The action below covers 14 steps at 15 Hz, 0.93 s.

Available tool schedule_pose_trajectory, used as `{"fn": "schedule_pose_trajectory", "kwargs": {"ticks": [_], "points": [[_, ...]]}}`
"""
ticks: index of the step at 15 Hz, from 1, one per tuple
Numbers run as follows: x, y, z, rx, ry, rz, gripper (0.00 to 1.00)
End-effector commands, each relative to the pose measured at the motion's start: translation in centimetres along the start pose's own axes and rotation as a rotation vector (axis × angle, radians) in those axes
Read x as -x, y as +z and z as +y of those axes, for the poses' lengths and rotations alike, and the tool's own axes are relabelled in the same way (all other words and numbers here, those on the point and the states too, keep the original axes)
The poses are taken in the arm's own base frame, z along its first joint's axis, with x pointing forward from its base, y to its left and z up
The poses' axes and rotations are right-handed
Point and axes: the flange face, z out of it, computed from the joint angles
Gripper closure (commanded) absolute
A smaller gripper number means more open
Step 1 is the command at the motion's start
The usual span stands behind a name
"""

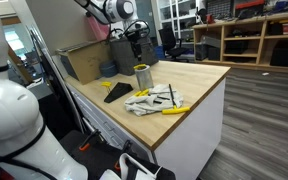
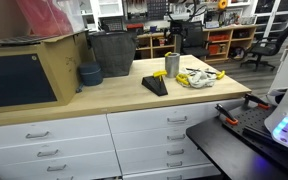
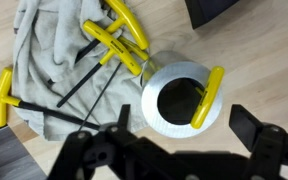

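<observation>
Claw [image 3: 184, 118] hovers over the cup [image 3: 152, 95], jaws wide apart, empty. I reckon grabbing a wrench [image 3: 112, 38] off the rag [image 3: 34, 60] needs lining up first.

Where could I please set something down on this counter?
The widest bare wood lies beyond the metal cup, toward the counter's far side. It is crowded around the metal cup and the cloth piled with yellow-handled keys.
</observation>
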Motion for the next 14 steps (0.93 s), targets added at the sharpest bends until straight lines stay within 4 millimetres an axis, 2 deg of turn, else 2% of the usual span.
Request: {"fn": "schedule_pose_trajectory", "kwargs": {"ticks": [1,6,11,14], "points": [[-0.9,0.5,-2.9,0.019,0.050,-0.005,0.00],[-1.9,1.5,-4.6,0.032,0.062,-0.001,0.00],[-3.1,3.1,-4.4,0.049,0.069,-0.029,0.00],[-3.1,4.3,-4.4,0.059,0.069,-0.049,0.00]]}}
